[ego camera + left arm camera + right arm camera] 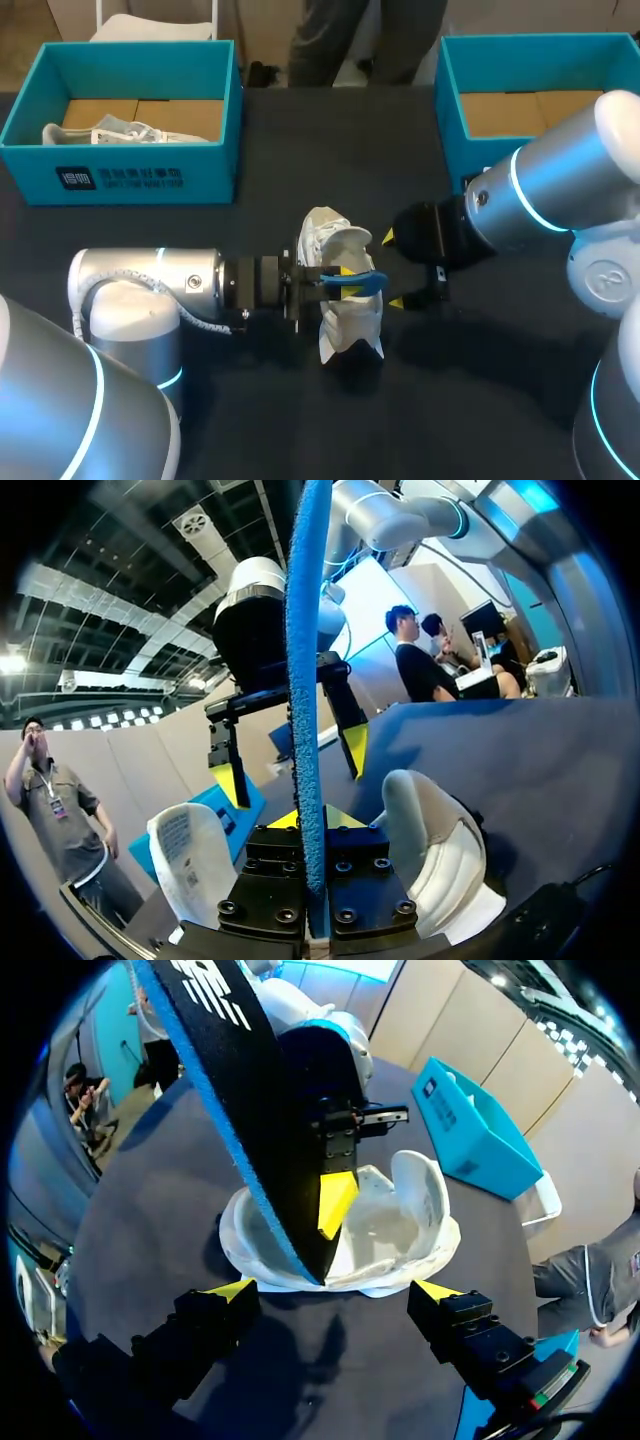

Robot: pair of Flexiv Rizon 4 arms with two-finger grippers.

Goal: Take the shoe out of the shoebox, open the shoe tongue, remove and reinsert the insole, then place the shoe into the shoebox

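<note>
A white shoe [345, 300] stands on the dark table at the middle, its opening facing up. My left gripper [343, 279] comes in from the left and is shut on a blue insole [358, 284] just over the shoe's opening. In the left wrist view the insole [306, 680] stands edge-on between my left gripper's [312, 825] fingers, with the shoe [432, 845] below. My right gripper [393, 270] hangs open right of the shoe, holding nothing. In the right wrist view the insole [235, 1090] slants over the shoe [400, 1225], ahead of my right gripper [335, 1290].
A teal shoebox [130, 175] at the back left holds another white shoe [105, 132]. A second teal shoebox [450, 90] stands at the back right, partly behind my right arm. Dark bare tabletop lies in front of the shoe.
</note>
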